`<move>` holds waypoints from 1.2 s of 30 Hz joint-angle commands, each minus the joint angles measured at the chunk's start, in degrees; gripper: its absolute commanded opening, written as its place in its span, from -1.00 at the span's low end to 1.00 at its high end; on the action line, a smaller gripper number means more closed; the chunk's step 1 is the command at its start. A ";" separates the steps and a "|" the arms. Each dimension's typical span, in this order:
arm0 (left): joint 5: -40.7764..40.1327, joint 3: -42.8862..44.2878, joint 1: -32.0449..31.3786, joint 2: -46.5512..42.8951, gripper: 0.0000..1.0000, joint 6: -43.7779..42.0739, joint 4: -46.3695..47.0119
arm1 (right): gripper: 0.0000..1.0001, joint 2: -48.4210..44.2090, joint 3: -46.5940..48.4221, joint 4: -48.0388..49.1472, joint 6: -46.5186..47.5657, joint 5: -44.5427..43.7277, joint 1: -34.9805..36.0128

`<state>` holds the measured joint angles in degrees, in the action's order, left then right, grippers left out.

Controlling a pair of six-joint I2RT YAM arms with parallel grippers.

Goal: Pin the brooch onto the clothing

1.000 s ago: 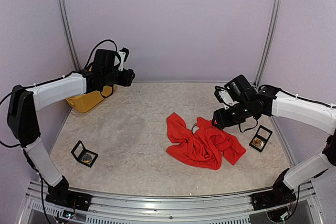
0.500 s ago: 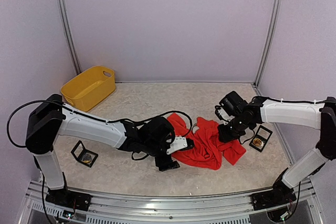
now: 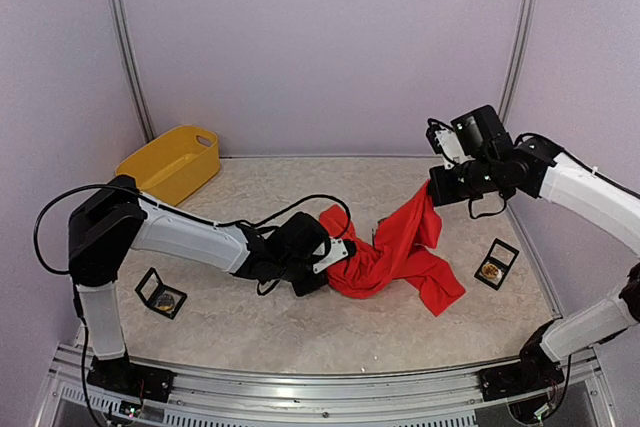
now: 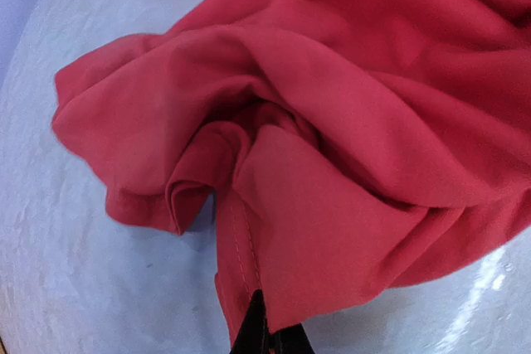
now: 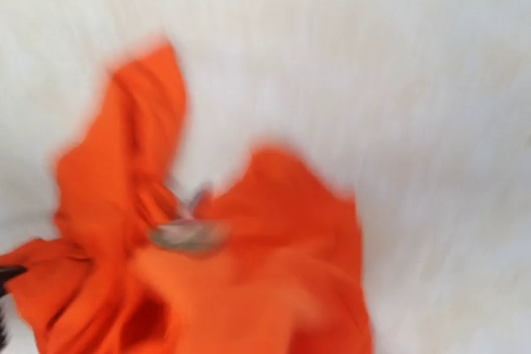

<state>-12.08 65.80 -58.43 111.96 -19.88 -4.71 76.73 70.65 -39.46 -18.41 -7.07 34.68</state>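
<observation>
The clothing point(image 3: 395, 252), a crumpled red T-shirt, lies mid-table. My left gripper point(image 3: 338, 257) is low at its left edge. In the left wrist view the black fingertips point(image 4: 267, 333) are shut on a stitched hem of the clothing point(image 4: 332, 122). My right gripper point(image 3: 432, 190) is raised at the right, shut on a peak of cloth that hangs from it down to the table. The right wrist view is blurred: red cloth point(image 5: 274, 271) with a small grey patch, and a black fingertip showing at the left edge. A gold brooch point(image 3: 490, 271) lies in an open black box right of the shirt, and another brooch point(image 3: 167, 298) in a box at the left.
A yellow basket point(image 3: 170, 164) stands at the back left corner. The right black box point(image 3: 497, 263) lies close to the shirt's lower right flap. The left black box point(image 3: 160, 293) sits beside my left forearm. Metal frame posts rise at both back corners.
My left arm swung from the basket down to the shirt's left edge and shut on the hem. My right gripper shut on the cloth and lifted it up and back.
</observation>
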 commanded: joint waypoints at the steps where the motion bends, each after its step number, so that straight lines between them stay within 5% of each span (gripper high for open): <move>1: -8.88 -0.87 4.50 -12.25 -1.00 6.00 0.10 | -1.00 -6.61 6.75 -1.82 3.97 -0.38 -1.13; 13: -17.57 10.97 4.12 -45.03 -1.00 12.36 -18.53 | -1.00 -16.98 24.78 -2.80 10.59 15.48 -1.16; 18: -16.31 11.42 6.20 -49.88 -1.00 12.72 -18.48 | -1.00 -15.33 24.21 -3.17 9.35 6.26 -1.17; 22: -11.30 15.33 15.49 -44.28 -1.00 10.64 -16.74 | -1.00 -6.62 28.58 -0.43 13.59 -0.51 -2.77; 27: -7.37 30.52 26.91 -29.65 -1.00 11.43 -14.40 | -1.00 10.39 44.14 7.55 17.80 0.53 -12.44; 32: -11.57 50.67 27.93 -14.07 -1.00 6.15 -13.13 | -1.00 27.47 72.37 7.44 19.56 2.54 -16.61; 36: -11.77 58.47 27.84 -8.45 -1.00 3.16 -10.87 | -1.00 27.09 71.92 11.77 20.34 6.85 -16.38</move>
<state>-21.58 118.24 -31.07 101.95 -12.75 -19.46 108.90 140.53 -34.74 0.01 -2.74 18.59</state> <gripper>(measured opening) 0.005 0.006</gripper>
